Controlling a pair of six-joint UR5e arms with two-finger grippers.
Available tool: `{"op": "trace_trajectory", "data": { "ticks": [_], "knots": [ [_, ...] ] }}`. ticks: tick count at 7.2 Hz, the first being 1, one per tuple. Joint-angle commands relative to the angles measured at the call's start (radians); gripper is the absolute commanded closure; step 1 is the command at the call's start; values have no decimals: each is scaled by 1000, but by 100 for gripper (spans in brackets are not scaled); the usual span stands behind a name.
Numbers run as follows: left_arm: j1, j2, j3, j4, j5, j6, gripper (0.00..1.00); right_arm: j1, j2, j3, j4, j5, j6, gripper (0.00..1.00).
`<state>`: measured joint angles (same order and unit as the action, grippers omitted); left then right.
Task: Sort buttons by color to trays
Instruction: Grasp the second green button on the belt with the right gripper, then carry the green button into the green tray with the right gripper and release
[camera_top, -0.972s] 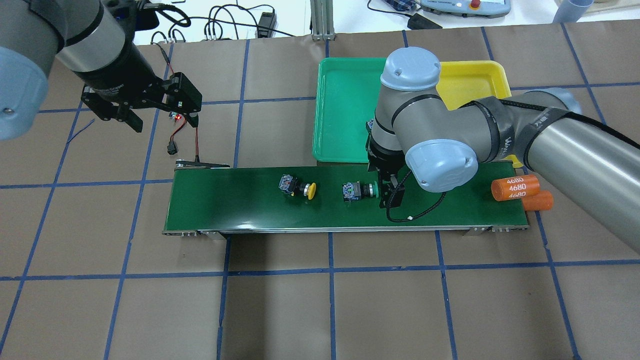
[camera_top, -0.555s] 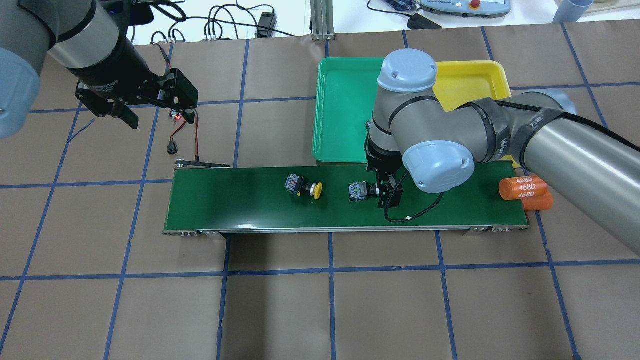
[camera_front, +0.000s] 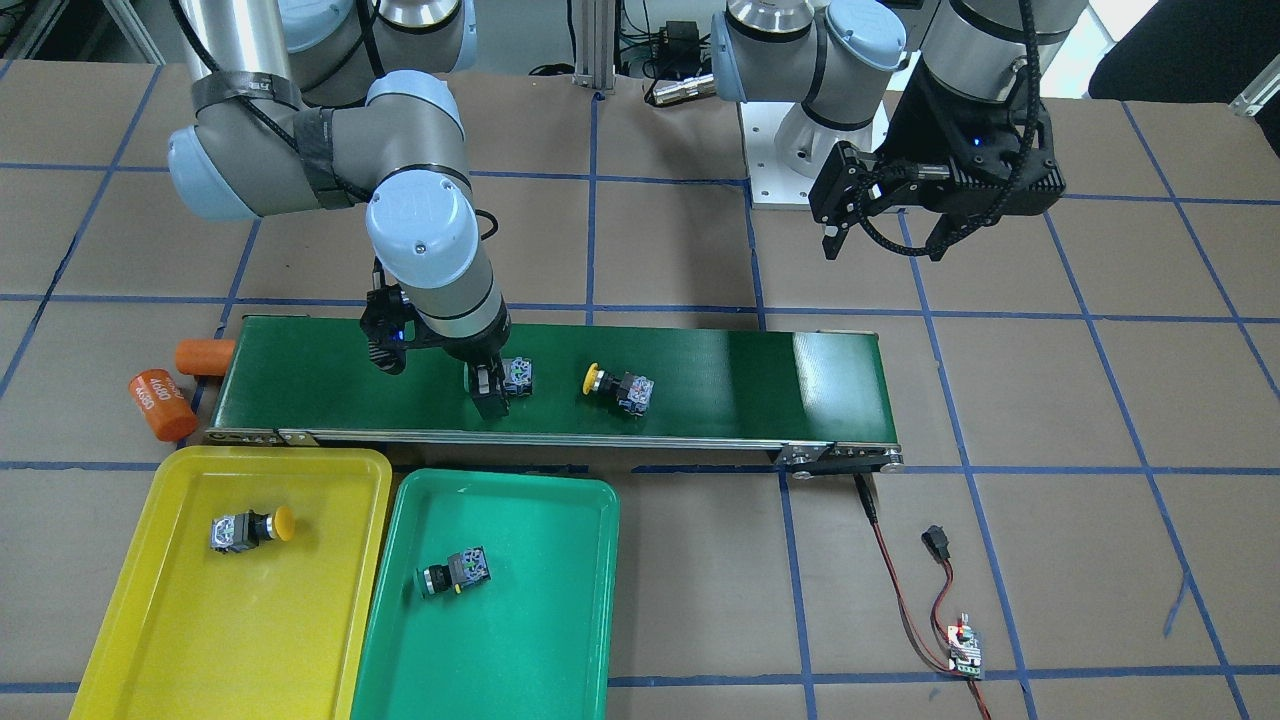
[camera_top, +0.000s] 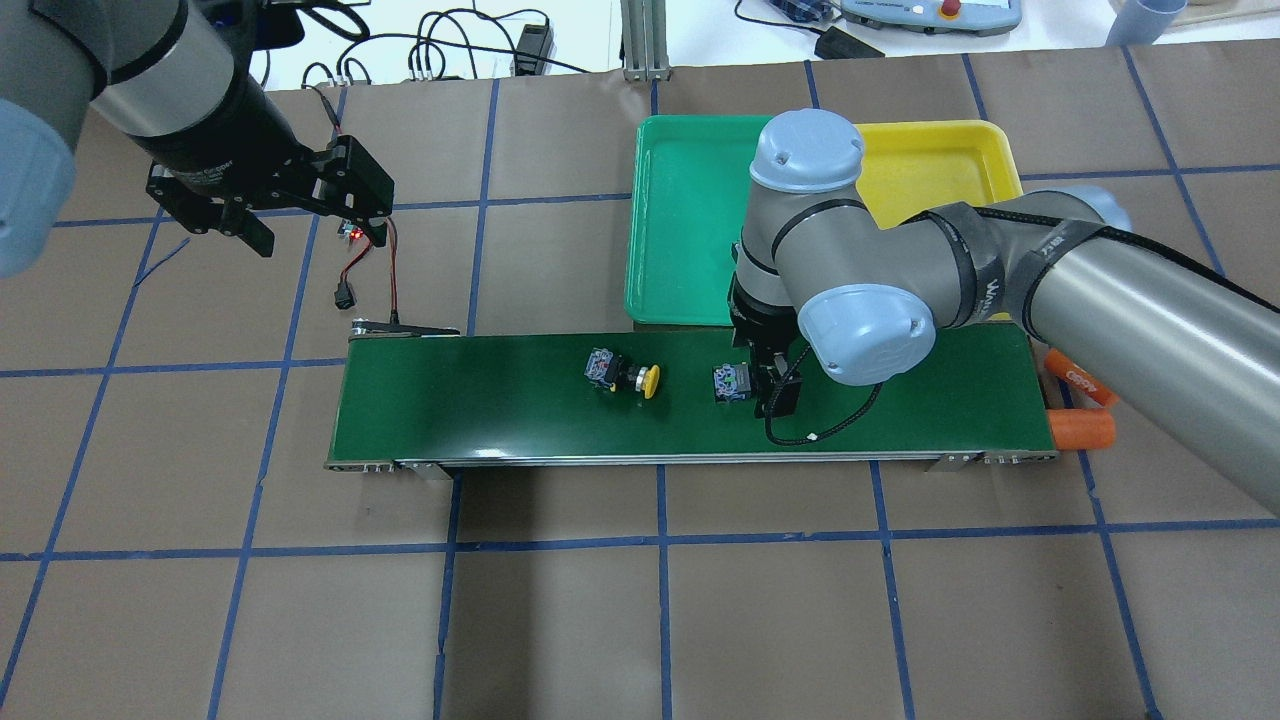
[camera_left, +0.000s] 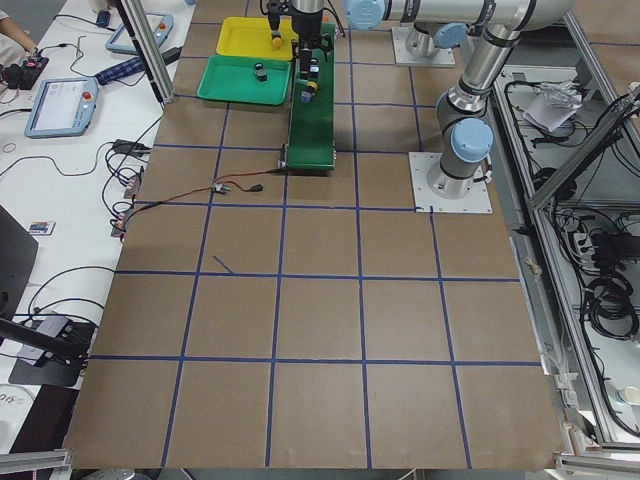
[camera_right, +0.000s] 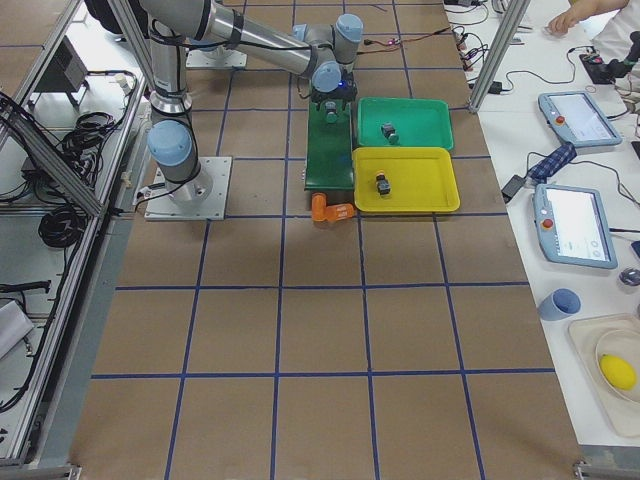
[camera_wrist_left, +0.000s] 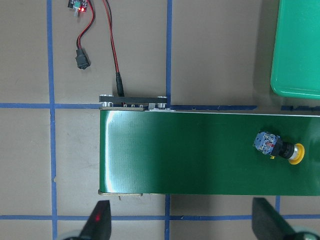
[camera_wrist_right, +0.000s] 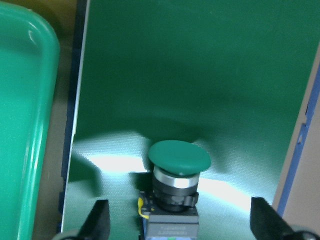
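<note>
Green button (camera_wrist_right: 179, 156) lying lengthwise on belt (camera_wrist_right: 200, 75), cap pointing frame-top. Right gripper (camera_wrist_right: 182, 220) straddling it, fingers wide apart, not touching. Left gripper (camera_wrist_left: 182, 222) gaping, empty.

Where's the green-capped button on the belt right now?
Overhead view: the green mushroom-cap push-button lies just right of centre on the dark-green conveyor belt, inside the open right gripper, the yellow-capped button to its left.

At the far end of the worktop (camera_left: 320, 300) a green tray (camera_left: 225, 86) lies just beside a yellow tray (camera_left: 240, 38), and a dark-green belt (camera_left: 312, 135) runs alongside them.
</note>
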<state>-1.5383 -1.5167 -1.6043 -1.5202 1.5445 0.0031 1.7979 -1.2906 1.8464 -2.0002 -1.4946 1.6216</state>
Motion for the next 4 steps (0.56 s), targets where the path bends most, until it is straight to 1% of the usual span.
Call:
{"op": "trace_trajectory", "data": {
  "ticks": [1,2,3,4],
  "knots": [
    [0,3,1,0,3,2,0,1,5,13,0,-33,0,0],
    [-2,3,0,0,5,2,0,0,17,36,-5,-33,-8,0],
    [-2,3,0,0,5,2,0,0,8,37,-12,-59,-15,27],
    [-2,3,0,0,5,2,0,0,7,37,-14,-49,-25,87]
  ]
}}
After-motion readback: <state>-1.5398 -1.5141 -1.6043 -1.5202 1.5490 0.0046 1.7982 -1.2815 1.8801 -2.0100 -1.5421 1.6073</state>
